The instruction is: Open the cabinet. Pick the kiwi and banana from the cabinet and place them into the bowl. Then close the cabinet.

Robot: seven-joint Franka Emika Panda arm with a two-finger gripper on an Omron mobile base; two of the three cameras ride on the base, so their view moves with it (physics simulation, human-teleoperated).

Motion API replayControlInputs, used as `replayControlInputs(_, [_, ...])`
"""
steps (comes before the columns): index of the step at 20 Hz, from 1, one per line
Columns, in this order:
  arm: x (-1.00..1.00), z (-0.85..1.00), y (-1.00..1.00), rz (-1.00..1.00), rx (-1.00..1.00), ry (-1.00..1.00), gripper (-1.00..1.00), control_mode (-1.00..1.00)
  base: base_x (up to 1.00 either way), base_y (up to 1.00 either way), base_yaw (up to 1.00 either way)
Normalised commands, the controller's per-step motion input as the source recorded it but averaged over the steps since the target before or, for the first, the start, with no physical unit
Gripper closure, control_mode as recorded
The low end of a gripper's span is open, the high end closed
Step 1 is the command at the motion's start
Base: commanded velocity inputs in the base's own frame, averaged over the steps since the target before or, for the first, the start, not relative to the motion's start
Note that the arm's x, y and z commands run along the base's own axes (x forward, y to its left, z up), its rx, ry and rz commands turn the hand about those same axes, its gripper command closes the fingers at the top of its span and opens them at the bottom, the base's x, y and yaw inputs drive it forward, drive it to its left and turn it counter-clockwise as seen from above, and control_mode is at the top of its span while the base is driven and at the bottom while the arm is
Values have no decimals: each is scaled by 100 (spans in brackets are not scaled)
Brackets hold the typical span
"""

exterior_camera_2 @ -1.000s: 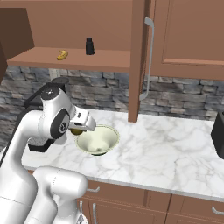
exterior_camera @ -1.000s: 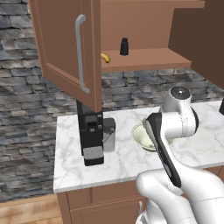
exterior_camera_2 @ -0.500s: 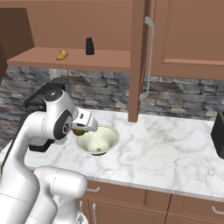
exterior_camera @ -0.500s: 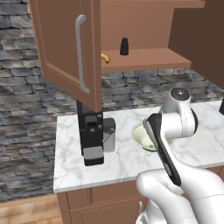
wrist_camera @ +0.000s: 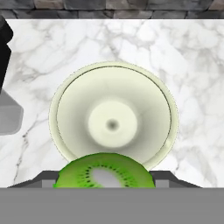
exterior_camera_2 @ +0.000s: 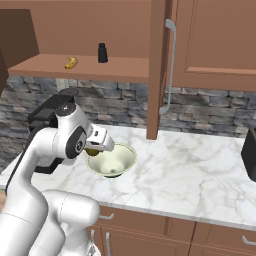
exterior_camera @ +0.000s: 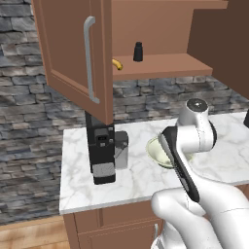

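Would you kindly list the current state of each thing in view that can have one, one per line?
Cabinet: both doors swung open, shelf exposed.
Kiwi: held between the gripper jaws, above the near rim of the bowl.
Banana: lying on the cabinet shelf, not yet picked.
Bowl: upright on the counter, nothing inside.
Black bottle: standing upright on the shelf, right of the banana in the right base view.
Coffee machine: upright on the counter.

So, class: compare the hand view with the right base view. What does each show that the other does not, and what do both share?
Hand view alone: the kiwi's green cut face, close at the bottom edge, and the bowl seen from straight above, empty. Right base view alone: the open cabinet, with the banana and a small black bottle on its shelf. Both: kiwi, bowl and marble counter.
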Motion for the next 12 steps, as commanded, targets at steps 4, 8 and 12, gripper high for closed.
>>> replayControlInputs(4, [16, -14, -3, 0, 0, 4, 100, -100, 0, 0, 0])
replayControlInputs(8, [19, -13, -4, 0, 0, 5, 100, -100, 0, 0, 0])
replayControlInputs(12, [19, -13, -6, 0, 0, 6, 100, -100, 0, 0, 0])
